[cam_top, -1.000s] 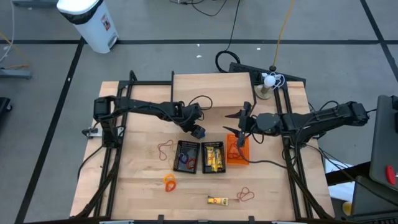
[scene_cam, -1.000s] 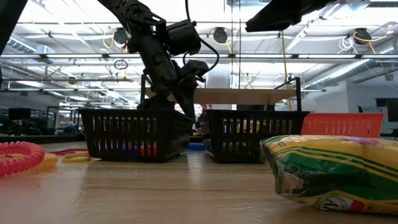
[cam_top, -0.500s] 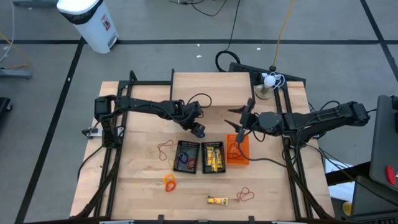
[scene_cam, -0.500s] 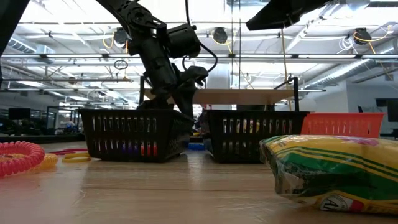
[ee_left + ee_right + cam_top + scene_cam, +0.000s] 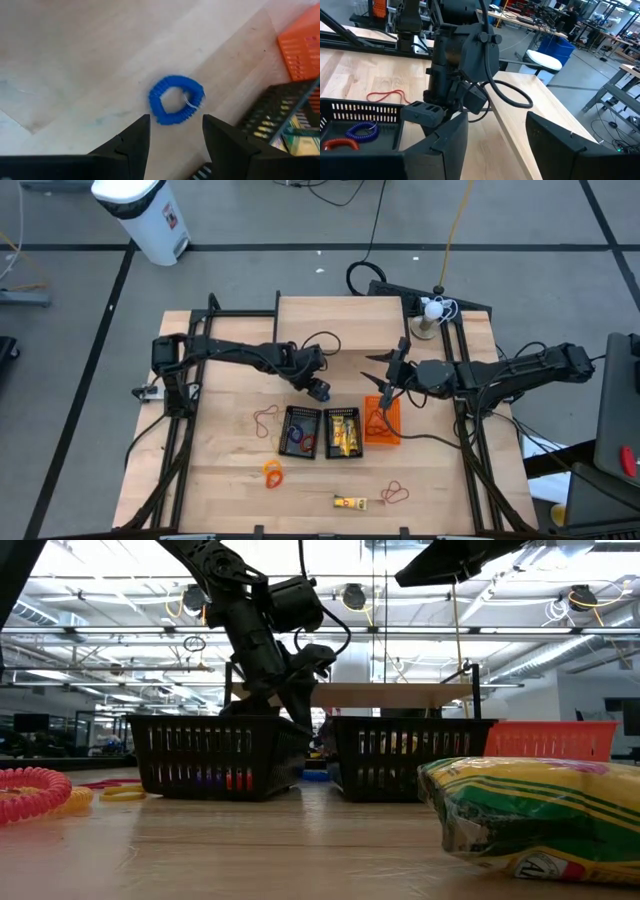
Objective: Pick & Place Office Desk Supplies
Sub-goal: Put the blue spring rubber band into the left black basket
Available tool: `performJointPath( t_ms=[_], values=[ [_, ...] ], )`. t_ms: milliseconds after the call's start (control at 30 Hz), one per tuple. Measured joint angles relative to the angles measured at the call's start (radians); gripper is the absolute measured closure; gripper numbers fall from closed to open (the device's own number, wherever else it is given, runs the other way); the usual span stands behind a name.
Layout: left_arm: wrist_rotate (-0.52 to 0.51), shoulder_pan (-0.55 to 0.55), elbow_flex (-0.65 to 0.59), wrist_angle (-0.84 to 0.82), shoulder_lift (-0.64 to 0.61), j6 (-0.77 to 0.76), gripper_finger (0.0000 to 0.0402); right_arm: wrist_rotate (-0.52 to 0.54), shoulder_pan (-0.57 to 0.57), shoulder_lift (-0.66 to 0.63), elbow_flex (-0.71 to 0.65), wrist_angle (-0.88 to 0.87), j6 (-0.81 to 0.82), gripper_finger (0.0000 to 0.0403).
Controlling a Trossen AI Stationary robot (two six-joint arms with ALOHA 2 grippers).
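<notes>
Blue coil [image 5: 176, 99] just beyond left fingers [image 5: 134, 142]

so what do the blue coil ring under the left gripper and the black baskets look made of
The blue coil ring looks like glossy plastic: tight spiral turns, like a stretchy key coil, with a small silvery ring on it. The black baskets look like rigid moulded plastic, matte, with thin slatted walls. The left gripper hovers open above the coil.

The crayon box [image 5: 535, 815] is cut off at the picture's right edge; basket [image 5: 215, 755] contents show only through slats.
</notes>
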Motion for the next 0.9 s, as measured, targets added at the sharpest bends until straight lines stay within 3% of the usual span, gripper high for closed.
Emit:
performJointPath(
  t_ms=[567,900],
  values=[
    [-0.024,-0.03,0.0,0.011,0.013,-0.002,0.022,0.0,0.0,0.0,0.0,0.003,0.003,0.0218],
    [0.092,-0.026,0.004,0.09,0.14,-0.002,0.022,0.0,0.0,0.0,0.0,0.006,0.003,0.0219]
  ],
)
